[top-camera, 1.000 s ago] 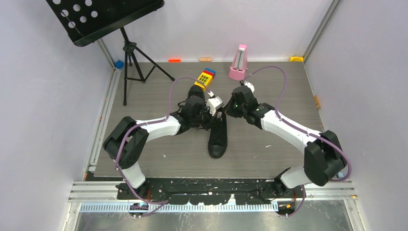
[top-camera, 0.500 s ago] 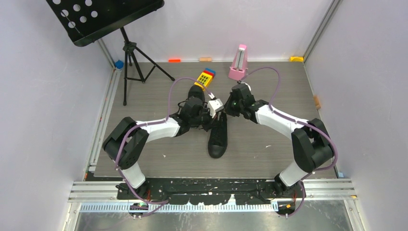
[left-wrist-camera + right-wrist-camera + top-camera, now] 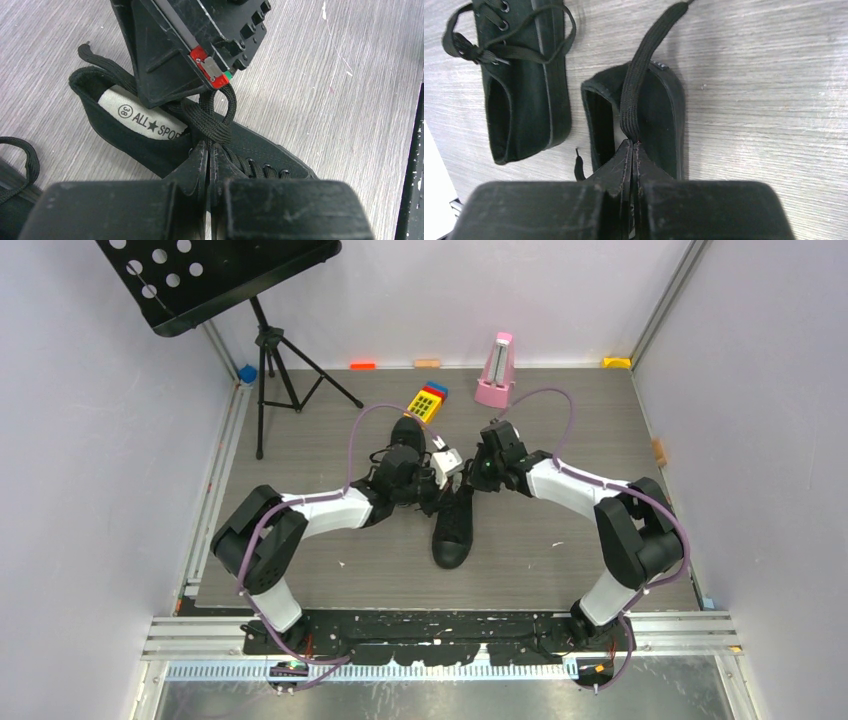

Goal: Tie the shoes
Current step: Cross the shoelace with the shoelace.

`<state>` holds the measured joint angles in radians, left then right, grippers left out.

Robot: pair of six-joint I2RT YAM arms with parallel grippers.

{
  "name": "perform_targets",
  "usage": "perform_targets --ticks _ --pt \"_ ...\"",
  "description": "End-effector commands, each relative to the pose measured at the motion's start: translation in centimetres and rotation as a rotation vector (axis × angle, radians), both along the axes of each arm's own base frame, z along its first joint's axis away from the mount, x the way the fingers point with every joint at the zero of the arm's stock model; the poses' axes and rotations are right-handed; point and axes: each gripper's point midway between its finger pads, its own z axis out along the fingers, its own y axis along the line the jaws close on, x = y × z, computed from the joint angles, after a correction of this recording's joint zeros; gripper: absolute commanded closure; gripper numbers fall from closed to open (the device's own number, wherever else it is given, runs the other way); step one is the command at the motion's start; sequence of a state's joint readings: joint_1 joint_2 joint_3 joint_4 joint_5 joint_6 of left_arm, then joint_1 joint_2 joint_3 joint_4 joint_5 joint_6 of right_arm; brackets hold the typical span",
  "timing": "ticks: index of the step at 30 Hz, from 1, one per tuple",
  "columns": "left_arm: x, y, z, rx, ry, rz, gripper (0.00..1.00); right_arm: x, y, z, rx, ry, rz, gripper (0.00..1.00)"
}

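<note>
One black shoe (image 3: 452, 528) lies mid-table with its toe toward the arms. The other black shoe (image 3: 405, 432) lies just left and farther back, partly under my left arm. My left gripper (image 3: 438, 486) is shut on a loop of flat black lace (image 3: 216, 116) above the shoe's grey insole (image 3: 142, 117); its fingertips (image 3: 202, 150) meet. My right gripper (image 3: 471, 478) is shut on the other lace strand (image 3: 634, 85), whose loose end lies over the shoe's heel (image 3: 659, 107). The right gripper's body (image 3: 185, 45) hangs close over the loop. The second shoe (image 3: 524, 85) has its laces crossed at its throat.
A black music stand (image 3: 265, 340) stands at back left. A pink metronome (image 3: 495, 372) and a yellow toy with coloured buttons (image 3: 426, 403) sit behind the shoes. Small orange blocks (image 3: 362, 365) line the back wall. Walls close both sides.
The right arm's elbow has folded in toward the middle and its gripper has come down, still holding the lace. The left gripper has barely moved.
</note>
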<state>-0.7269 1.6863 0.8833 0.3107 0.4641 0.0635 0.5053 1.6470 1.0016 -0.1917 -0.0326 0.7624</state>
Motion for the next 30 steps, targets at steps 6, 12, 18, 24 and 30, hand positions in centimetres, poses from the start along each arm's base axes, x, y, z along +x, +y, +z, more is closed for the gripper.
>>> perform_targets --ticks 6,12,18,24,30 --pt "0.1 -0.3 2.7 -0.062 -0.082 -0.001 1.0 -2.9 -1.4 -0.3 -0.049 0.064 0.093 0.75" --pt "0.1 -0.4 2.6 -0.062 -0.078 -0.004 1.0 -3.5 -3.0 1.4 -0.037 0.017 0.082 0.43" --pt "0.1 -0.4 2.6 -0.059 -0.075 -0.005 1.0 -2.9 -6.3 2.9 -0.071 -0.009 0.034 0.32" --pt "0.2 -0.3 2.7 -0.058 -0.08 0.0 1.0 -2.4 -7.2 4.9 -0.1 -0.124 0.096 0.21" --pt "0.1 -0.4 2.6 -0.058 -0.074 -0.002 1.0 -2.7 -2.9 9.7 0.103 -0.52 0.354 0.24"
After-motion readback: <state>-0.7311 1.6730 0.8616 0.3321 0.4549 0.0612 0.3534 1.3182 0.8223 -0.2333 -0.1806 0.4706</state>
